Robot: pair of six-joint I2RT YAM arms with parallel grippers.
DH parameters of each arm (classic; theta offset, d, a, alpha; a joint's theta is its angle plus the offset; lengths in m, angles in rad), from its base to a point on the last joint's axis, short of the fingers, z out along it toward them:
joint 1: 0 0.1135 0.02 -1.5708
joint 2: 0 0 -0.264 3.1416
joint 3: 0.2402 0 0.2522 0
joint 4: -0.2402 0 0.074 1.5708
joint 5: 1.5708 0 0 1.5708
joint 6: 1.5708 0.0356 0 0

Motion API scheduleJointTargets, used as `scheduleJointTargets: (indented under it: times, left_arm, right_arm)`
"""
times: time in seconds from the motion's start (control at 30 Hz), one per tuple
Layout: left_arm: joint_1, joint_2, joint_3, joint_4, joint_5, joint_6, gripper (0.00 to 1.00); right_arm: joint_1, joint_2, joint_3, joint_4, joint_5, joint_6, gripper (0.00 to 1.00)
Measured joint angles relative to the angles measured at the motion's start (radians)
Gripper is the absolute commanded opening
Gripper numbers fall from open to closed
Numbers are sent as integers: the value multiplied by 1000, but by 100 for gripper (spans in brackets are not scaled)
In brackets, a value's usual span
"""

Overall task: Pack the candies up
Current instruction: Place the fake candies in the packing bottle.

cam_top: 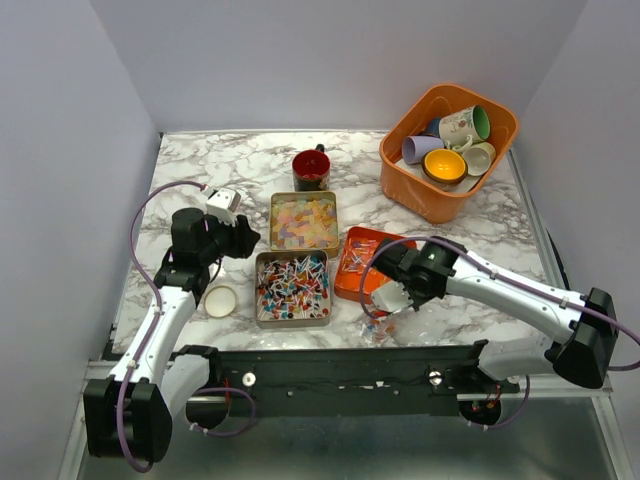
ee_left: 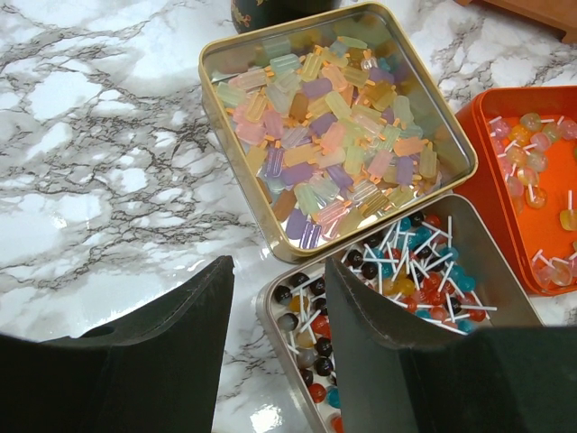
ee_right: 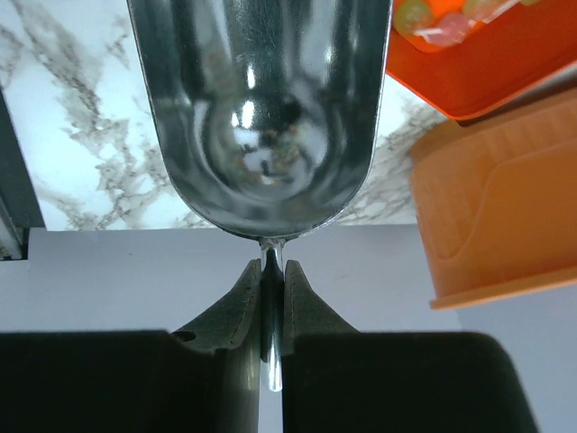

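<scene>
beside the orange tray point(ee_left: 487, 194), your right gripper point(ee_right: 272, 271) pinches the metal scoop point(ee_right: 261, 117) by its thin handle; your left gripper point(ee_left: 278, 271) hangs spread above the tins point(ee_left: 379, 221) where the candies point(ee_left: 338, 135) lie, with more in the tray.

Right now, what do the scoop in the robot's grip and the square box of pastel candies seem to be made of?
The scoop looks like polished steel: mirror-bright, reflecting its surroundings. The square box seems thin metal, probably tinplate, with a glossy gold-coloured finish: rolled rim, reflective inner walls. Looks alone cannot confirm either.
</scene>
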State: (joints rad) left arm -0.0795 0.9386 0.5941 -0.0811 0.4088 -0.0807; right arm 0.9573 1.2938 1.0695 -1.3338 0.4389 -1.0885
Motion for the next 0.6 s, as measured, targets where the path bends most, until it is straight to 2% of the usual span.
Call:
scheduleJointTargets:
  times: [0.27,0.37,0.5,0.6]
  left_arm:
    - [0,0,0,6,53,-27,54]
    - [0,-12,-10,27,133,-69,42]
    - [-4,-55,-30,60,250,-158,2]
    - [-10,-65,-25,77,338,-212,0]
  right_arm:
    - [32,11,68,0,44,0,1]
    - [33,14,105,-6,34,5,1]
    - [25,71,273,-17,-85,79,1]
    - [20,139,369,-8,-169,135,1]
